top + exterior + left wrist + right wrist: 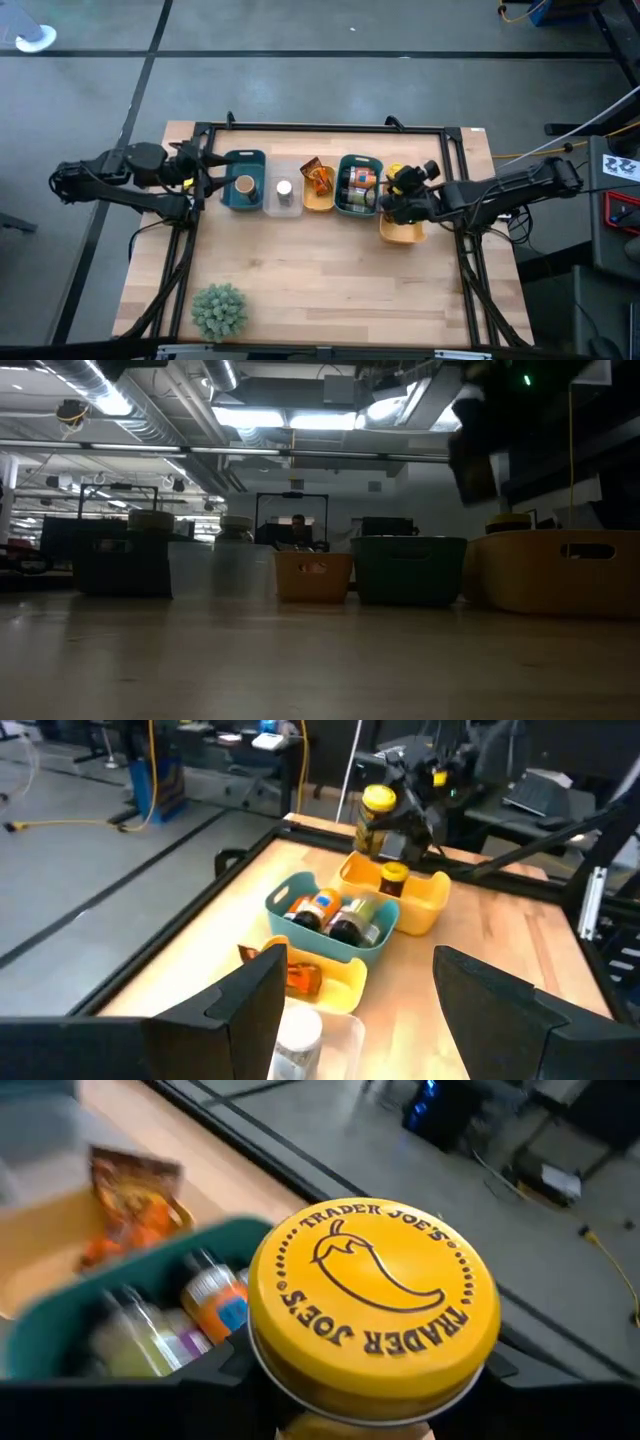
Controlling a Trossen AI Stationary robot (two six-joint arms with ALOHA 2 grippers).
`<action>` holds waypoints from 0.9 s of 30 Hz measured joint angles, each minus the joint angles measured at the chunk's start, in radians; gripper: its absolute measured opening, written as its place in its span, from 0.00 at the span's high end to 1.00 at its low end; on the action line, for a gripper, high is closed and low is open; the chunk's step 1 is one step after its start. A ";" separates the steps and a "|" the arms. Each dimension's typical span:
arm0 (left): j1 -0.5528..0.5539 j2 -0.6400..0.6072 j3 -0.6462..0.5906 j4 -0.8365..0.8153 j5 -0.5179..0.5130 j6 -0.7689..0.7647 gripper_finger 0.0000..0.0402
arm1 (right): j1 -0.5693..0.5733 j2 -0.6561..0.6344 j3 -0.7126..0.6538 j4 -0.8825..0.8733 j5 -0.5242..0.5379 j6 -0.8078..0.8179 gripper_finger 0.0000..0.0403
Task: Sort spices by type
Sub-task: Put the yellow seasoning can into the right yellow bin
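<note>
Five trays stand in a row across the table. The left teal tray (243, 180) holds a tan-lidded jar. The clear tray (283, 192) holds a grey-lidded jar. A brown-orange packet (318, 178) lies in the orange tray (318, 200). The second teal tray (360, 185) holds several spice jars (330, 912). My right gripper (402, 192) is shut on a yellow-lidded jar (375, 1305) above the right orange tray (400, 900), where another yellow-lidded jar (392, 875) stands. My left gripper (355, 1010) hovers open at the row's left end, nothing between its fingers. My right gripper pinches the jar just below its yellow lid (300, 1410), one dark finger (215, 1380) on each side of the body. It comes from the table's right side, slanting down. The jar (376, 818) is lifted clear above the right orange tray, lid up.
A green bushy plant (219, 310) stands near the front left corner. A black frame (330, 128) runs round the table's back and sides. The wooden table (330, 280) lies bare in front of the trays.
</note>
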 joint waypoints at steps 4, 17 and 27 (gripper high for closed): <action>0.000 -0.036 -0.061 0.003 -0.016 -0.024 0.41 | 0.001 -0.005 -0.117 -0.002 0.017 0.153 0.53; 0.000 -0.081 -0.284 0.128 -0.046 -0.102 0.41 | 0.003 -0.011 -0.182 -0.114 -0.007 0.329 0.53; 0.000 -0.086 -0.326 0.160 -0.047 -0.134 0.41 | 0.003 -0.016 -0.182 -0.221 -0.107 0.359 0.56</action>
